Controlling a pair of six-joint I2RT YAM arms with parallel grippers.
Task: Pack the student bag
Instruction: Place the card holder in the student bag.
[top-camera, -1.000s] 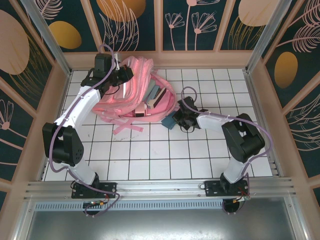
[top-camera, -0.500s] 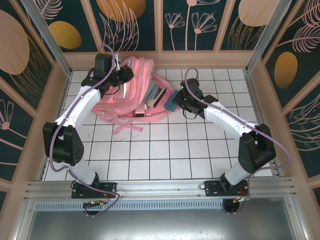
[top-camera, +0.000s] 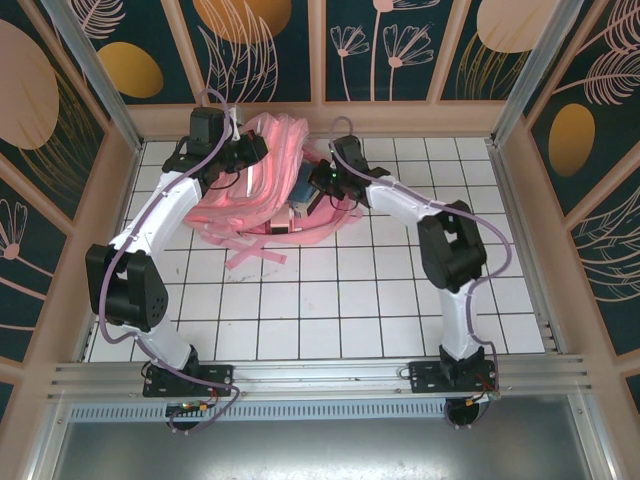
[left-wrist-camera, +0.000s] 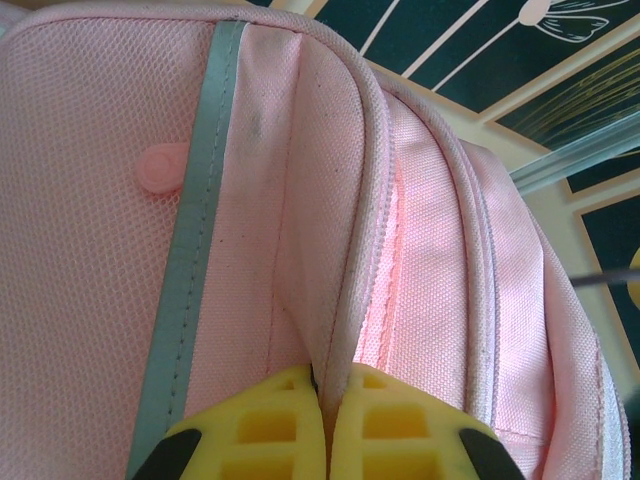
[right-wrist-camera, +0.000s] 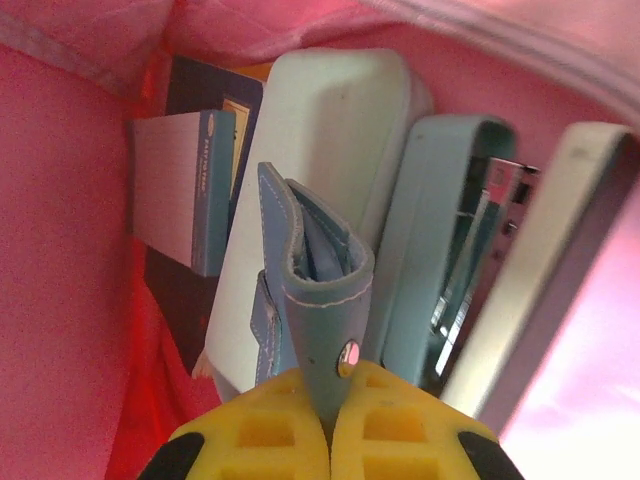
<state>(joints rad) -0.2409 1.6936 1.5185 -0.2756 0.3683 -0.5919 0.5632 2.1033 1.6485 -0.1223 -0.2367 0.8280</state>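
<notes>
Location: the student bag (top-camera: 262, 190) lies on its side at the far left-centre of the white gridded table (top-camera: 380, 290), close to the back wall. Its mouth faces right and its loose straps trail toward the near side.

Left gripper (left-wrist-camera: 325, 385): the yellow fingers are pressed together on a folded seam of the student bag, at the rim of its opening. A pale reflective strip (left-wrist-camera: 195, 250) runs down the pink mesh panel just left of the grip. In the overhead view the left gripper (top-camera: 246, 156) sits at the bag's upper left edge.

Right gripper (right-wrist-camera: 330, 400): reached into the bag's mouth, fingers clamped on the snap flap of a blue wallet (right-wrist-camera: 320, 290), which stands upright above them.

Contents of the main compartment, seen from the right wrist, packed side by side on edge:
- a book (right-wrist-camera: 185, 190) with a dark cover, at the left against the pink lining;
- a pale case (right-wrist-camera: 320, 140) with rounded corners, directly behind the wallet;
- a light blue item (right-wrist-camera: 440, 250) with metal parts showing, possibly a stapler; the close view does not settle it;
- a flat pale slab (right-wrist-camera: 545, 290) at the right, against the lining.
</notes>
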